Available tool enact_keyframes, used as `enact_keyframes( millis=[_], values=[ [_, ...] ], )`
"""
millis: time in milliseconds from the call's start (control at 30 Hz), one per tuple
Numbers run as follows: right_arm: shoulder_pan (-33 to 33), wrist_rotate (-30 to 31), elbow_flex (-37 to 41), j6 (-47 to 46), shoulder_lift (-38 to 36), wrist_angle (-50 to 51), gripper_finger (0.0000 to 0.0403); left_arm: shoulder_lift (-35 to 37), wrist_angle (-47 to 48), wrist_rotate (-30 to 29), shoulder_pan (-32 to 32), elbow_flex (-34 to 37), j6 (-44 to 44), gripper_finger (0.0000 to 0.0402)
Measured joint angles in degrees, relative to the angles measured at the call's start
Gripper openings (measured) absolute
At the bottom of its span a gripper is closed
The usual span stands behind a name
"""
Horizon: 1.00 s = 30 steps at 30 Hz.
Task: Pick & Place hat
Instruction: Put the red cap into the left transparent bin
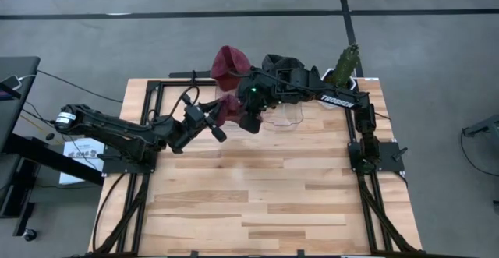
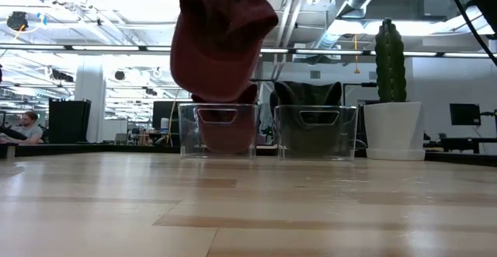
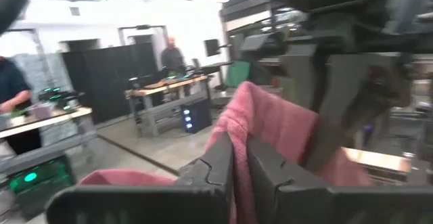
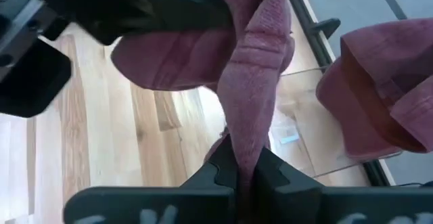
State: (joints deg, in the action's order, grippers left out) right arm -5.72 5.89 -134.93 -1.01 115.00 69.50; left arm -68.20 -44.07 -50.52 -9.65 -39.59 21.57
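A maroon knit hat (image 2: 221,43) hangs in the air between my two grippers, above the far middle of the table, and shows in the high view (image 1: 231,108). My left gripper (image 1: 216,122) reaches in from the left and is shut on the hat. My right gripper (image 1: 251,118) comes from the right and is also shut on it. A second maroon hat (image 1: 229,65) lies in a clear bin (image 2: 218,130) at the far edge. A dark hat (image 1: 281,61) fills the neighbouring bin (image 2: 316,131). My left gripper pinches a fold of the hat's edge (image 3: 238,126) between its two fingers, coming level from the table's left. The cloth stands up past the fingertips. The hat is lifted clear of the table. My right gripper pinches a ridge of gathered cloth (image 4: 247,132) between its two fingers, coming from the table's right side. The hat bulges out beyond the fingers toward the left gripper and hangs clear of the wood.
A cactus in a white pot (image 2: 390,94) stands at the far right corner, next to the bins. Black frame rails (image 1: 366,172) run along the table's left and right sides. The near half of the wooden table (image 1: 257,211) lies open below the arms.
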Motion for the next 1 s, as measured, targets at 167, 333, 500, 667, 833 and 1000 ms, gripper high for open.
enact_keyframes(
  millis=[167, 333, 500, 667, 833, 1000],
  values=[
    [0.0, -0.2, 0.0, 0.0, 0.0, 0.8, 0.0001, 0.0, 1.4, 1.5, 0.0, 0.0, 0.0, 0.0056],
    [0.1, -2.9, 0.0, 0.0, 0.0, 3.1, 0.0001, 0.0, 4.4, 0.8, 0.0, 0.0, 0.0, 0.0090],
    [0.6, -4.6, 0.0, 0.1, 0.0, 6.5, 0.0000, 1.9, 9.5, 0.9, -0.6, 0.0, -2.4, 0.0110],
    [1.0, -5.2, 0.0, 0.1, 0.0, 7.8, 0.0000, 6.5, 23.4, 6.2, -0.9, -1.8, -14.0, 0.0113],
    [1.2, -7.3, 0.0, 0.5, 0.0, 7.7, 0.0000, 7.8, 30.6, 14.8, 0.5, -5.2, -19.1, 0.0111],
    [1.6, -8.3, 0.0, 1.0, 0.0, 6.6, 0.0000, 5.5, 34.0, 19.5, 1.7, -9.8, -19.0, 0.0113]
  ],
)
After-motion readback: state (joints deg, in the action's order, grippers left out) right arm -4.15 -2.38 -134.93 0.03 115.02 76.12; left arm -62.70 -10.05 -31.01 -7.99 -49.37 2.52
